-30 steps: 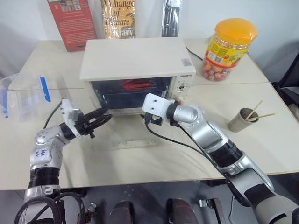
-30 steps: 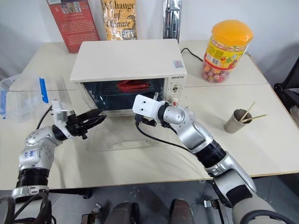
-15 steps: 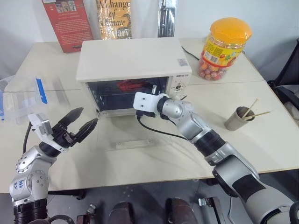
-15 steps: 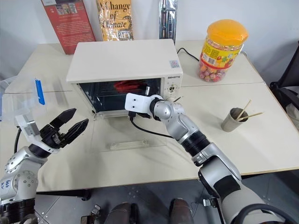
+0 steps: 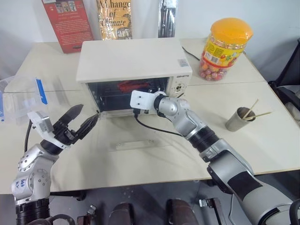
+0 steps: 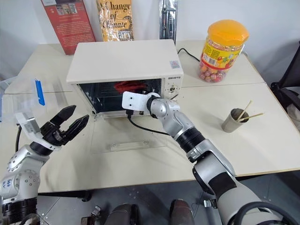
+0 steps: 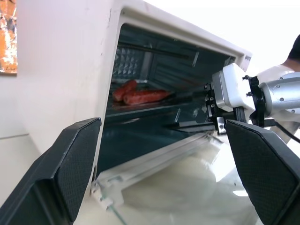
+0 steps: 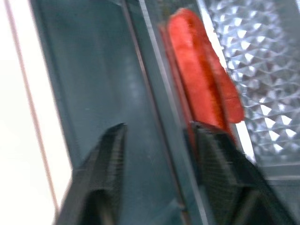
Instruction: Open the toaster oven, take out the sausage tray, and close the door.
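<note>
Sausage tray waits inside the open oven

Sausage tray [image 7: 140, 104] sits in the toaster oven [image 5: 133, 58], long side along its mouth. Door [image 6: 129, 136] lies flat on the worktop [image 5: 262, 112]. Right gripper [image 8: 159, 159] reaches in, fingers narrowly apart around the tray's edge. Left gripper [image 5: 78, 123] hovers beside the oven, wide open, empty.

You are working over a cream table [image 5: 262, 140] made of butted tabletops, their seams showing as thin lines. Behind it stands a plain white wall [image 5: 281, 18]. Below the near edge lies a dark grey floor [image 5: 150, 206].
</note>
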